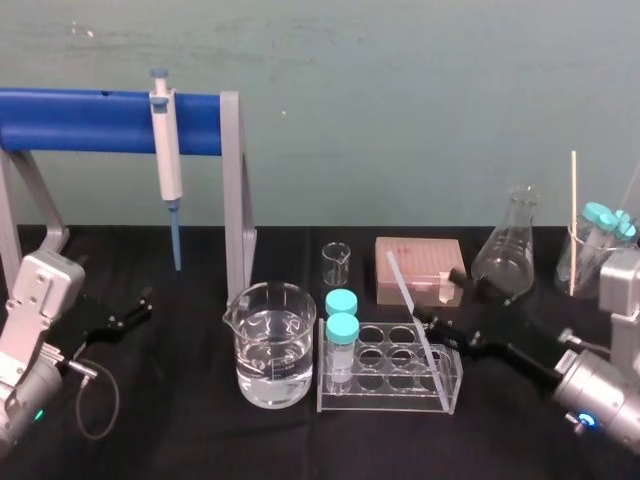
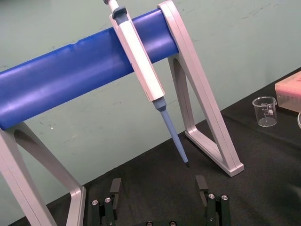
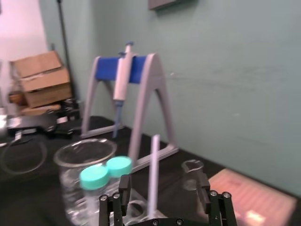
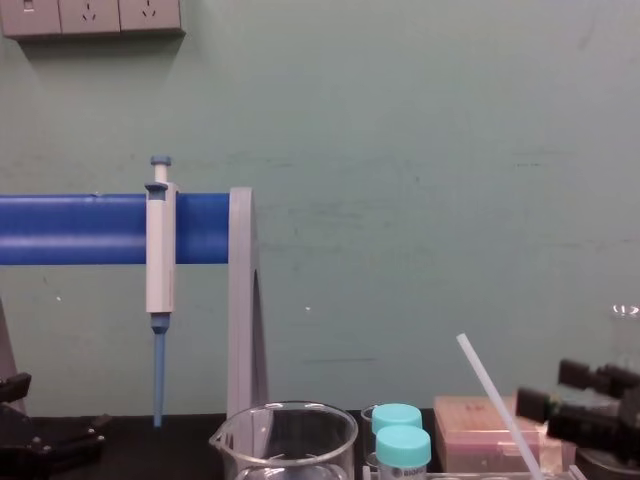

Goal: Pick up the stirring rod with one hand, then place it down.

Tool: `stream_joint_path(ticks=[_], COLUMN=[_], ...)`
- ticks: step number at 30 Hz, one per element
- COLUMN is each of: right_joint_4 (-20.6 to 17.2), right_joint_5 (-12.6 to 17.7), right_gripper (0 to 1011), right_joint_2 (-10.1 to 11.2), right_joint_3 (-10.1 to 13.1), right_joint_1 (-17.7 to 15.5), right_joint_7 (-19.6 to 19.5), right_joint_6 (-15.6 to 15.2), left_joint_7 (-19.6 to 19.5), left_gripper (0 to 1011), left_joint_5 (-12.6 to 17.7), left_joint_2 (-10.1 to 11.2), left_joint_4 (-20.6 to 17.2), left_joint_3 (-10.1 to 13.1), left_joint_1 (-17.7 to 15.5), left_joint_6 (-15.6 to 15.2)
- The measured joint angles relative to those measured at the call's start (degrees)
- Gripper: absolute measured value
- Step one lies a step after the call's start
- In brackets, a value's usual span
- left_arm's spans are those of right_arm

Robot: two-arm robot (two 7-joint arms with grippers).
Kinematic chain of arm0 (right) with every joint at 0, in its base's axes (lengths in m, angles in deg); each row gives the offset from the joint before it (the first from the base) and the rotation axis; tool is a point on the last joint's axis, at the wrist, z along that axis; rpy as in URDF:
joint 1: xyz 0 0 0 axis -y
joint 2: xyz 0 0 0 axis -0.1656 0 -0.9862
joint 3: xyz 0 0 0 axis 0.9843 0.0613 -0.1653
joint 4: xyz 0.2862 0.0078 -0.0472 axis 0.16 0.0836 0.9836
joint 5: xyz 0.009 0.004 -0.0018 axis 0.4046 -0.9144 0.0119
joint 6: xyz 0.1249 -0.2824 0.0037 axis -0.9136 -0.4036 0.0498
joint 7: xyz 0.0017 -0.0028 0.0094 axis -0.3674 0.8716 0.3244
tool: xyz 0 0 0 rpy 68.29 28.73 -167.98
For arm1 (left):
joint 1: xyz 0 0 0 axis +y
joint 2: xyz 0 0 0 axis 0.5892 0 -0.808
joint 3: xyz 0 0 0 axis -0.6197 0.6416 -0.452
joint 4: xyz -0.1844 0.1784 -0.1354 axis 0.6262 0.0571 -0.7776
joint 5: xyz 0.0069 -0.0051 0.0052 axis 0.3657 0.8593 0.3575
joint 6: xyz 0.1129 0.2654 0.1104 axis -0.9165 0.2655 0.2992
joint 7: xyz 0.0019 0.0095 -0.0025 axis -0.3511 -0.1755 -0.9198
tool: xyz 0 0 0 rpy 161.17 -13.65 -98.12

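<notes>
Already lifted and set down, as I judge it: the stirring rod (image 1: pixel 412 310), a thin straight translucent white stick, leans tilted in the clear plastic tube rack (image 1: pixel 390 405); the right gripper (image 3: pixel 163 182), black and blocky, holds its jaws apart on either side of the rod, not clamped on it; pick-up and set-down both look done. Left gripper (image 2: pixel 158 185) sits idle, jaws apart, over the black cloth bench (image 1: pixel 170 430) near the pipette stand (image 1: pixel 236 190).

Lab: pipette (image 1: pixel 165 145) on stand, beaker (image 1: pixel 272 343), flask (image 1: pixel 507 246), tube rack (image 1: pixel 395 368).
</notes>
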Motion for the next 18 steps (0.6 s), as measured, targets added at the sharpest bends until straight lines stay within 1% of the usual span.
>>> stream_joint_path(ticks=[2, 3, 4, 5, 8, 9, 10, 11, 13, 15, 18], right_joint_4=[-1.23, -2.57, -3.24, -4.45, -5.89, -6.59, -6.59, -7.03, -7.33, -7.33, -7.01], right_joint_5=[-0.72, -1.72, -2.32, -3.5, -5.45, -6.38, -6.38, -6.86, -7.1, -7.08, -6.99], right_gripper=[931, 941, 976, 990, 1002, 1002, 1002, 1002, 1002, 1002, 1002], right_joint_2=[0.18, 0.17, 0.08, -0.23, -0.89, -1.44, -1.44, -2.03, -2.77, -3.3, -3.85], right_joint_3=[0.78, 1.81, 2.42, 3.56, 5.22, 6.26, 6.26, 7.12, 8.11, 8.73, 9.09], right_joint_1=[-0.62, -1.53, -2.01, -3.07, -4.61, -5.63, -5.63, -6.52, -7.52, -8.32, -8.94], right_joint_7=[-2.06, -4.82, -6.26, -9.43, -14.55, -17.75, -17.75, -20.28, -22.94, -24.21, -24.66], right_joint_6=[0.01, 0.1, 0.21, 0.45, 0.42, -0.13, -0.13, -1.22, -3.19, -4.97, -6.64], left_joint_7=[0.0, 0.0, 0.0, 0.0, 0.0, 0.0, 0.0, 0.0, 0.0, 0.0, 0.0], left_gripper=[1000, 1000, 1000, 1000, 1000, 1000, 1000, 1000, 1000, 1000, 1000], left_joint_5=[0.0, 0.0, 0.0, 0.0, 0.0, 0.0, 0.0, 0.0, 0.0, 0.0, 0.0], left_joint_2=[0.0, 0.0, 0.0, 0.0, 0.0, 0.0, 0.0, 0.0, 0.0, 0.0, 0.0], left_joint_4=[0.0, 0.0, 0.0, 0.0, 0.0, 0.0, 0.0, 0.0, 0.0, 0.0, 0.0], left_joint_3=[0.0, 0.0, 0.0, 0.0, 0.0, 0.0, 0.0, 0.0, 0.0, 0.0, 0.0], left_joint_1=[0.0, 0.0, 0.0, 0.0, 0.01, 0.0, 0.0, 0.0, 0.0, 0.0, 0.0], left_joint_6=[0.0, 0.0, 0.0, 0.0, 0.0, 0.0, 0.0, 0.0, 0.0, 0.0, 0.0])
